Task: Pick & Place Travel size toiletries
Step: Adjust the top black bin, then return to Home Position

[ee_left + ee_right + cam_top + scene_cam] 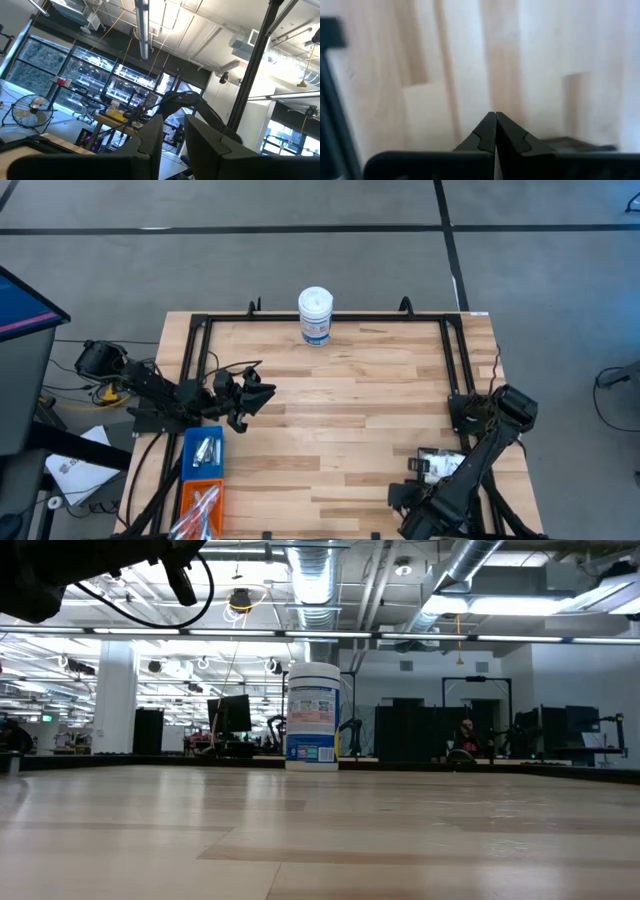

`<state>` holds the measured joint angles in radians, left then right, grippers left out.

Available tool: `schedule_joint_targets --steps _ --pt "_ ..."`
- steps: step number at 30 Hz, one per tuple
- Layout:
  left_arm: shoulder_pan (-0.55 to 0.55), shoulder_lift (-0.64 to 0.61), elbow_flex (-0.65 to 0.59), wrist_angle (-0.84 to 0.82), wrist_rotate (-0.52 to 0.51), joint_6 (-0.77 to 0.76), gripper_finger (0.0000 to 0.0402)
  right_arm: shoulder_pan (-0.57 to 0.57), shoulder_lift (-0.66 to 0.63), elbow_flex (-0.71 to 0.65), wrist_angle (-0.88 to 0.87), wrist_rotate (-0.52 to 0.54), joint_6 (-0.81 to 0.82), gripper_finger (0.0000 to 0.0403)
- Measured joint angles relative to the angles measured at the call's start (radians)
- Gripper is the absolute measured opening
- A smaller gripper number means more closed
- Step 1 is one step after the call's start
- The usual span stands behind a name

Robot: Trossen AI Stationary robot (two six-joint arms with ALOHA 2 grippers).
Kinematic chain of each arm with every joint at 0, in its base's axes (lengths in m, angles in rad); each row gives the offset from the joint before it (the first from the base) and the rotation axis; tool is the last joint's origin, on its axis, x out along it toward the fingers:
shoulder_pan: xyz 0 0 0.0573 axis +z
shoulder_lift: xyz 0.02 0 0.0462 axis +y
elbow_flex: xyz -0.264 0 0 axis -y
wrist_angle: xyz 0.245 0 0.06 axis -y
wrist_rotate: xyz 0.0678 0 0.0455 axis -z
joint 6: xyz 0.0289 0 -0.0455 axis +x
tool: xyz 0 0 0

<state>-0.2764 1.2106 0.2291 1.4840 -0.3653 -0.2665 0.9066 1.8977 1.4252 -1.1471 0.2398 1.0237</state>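
1. Wooden table (pixel 340 410) fills the high view, holding bins and a canister.
2. Left gripper (pixel 262 392) hangs narrowly parted, gripping nothing visible.
3. Just beside it, blue bin (pixel 188 455) holds toiletries (pixel 206 450); orange bin (pixel 186 498) beyond holds more.
4. Canister (pixel 315 315) stands well apart.
5. Right gripper (pixel 495 118) moves closed and empty.

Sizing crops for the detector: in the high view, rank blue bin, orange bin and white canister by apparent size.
1. blue bin and orange bin: look alike; the orange one is cut by the frame edge, so no ranking.
2. white canister: smallest.
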Motion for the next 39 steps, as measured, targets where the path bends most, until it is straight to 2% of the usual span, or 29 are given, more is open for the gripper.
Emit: schedule_joint_targets --steps 5,12,18,30,34,39 --pt "0.0 0.0 0.0 0.0 0.0 0.0 0.0076 -0.069 -0.001 -0.014 -0.057 0.024 -0.004 0.0" --pt "0.0 0.0 0.0 0.0 0.008 0.0 0.0076 -0.137 0.0 -0.091 -0.075 -0.08 -0.012 0.0" --pt "0.0 0.0 0.0 -0.001 0.008 0.0 0.0076 -0.12 0.0 -0.135 -0.066 -0.187 0.009 0.0" --pt "0.0 0.0 0.0 -0.001 0.008 0.0 0.0076 -0.07 0.0 -0.131 -0.061 -0.192 0.081 0.0" --pt "0.0 0.0 0.0 -0.001 0.008 0.0 0.0076 -0.068 -0.021 -0.094 -0.08 -0.134 0.068 0.0" --pt "0.0 0.0 0.0 -0.001 0.008 0.0 0.0076 -0.054 -0.1 -0.047 -0.101 0.11 0.071 0.0"
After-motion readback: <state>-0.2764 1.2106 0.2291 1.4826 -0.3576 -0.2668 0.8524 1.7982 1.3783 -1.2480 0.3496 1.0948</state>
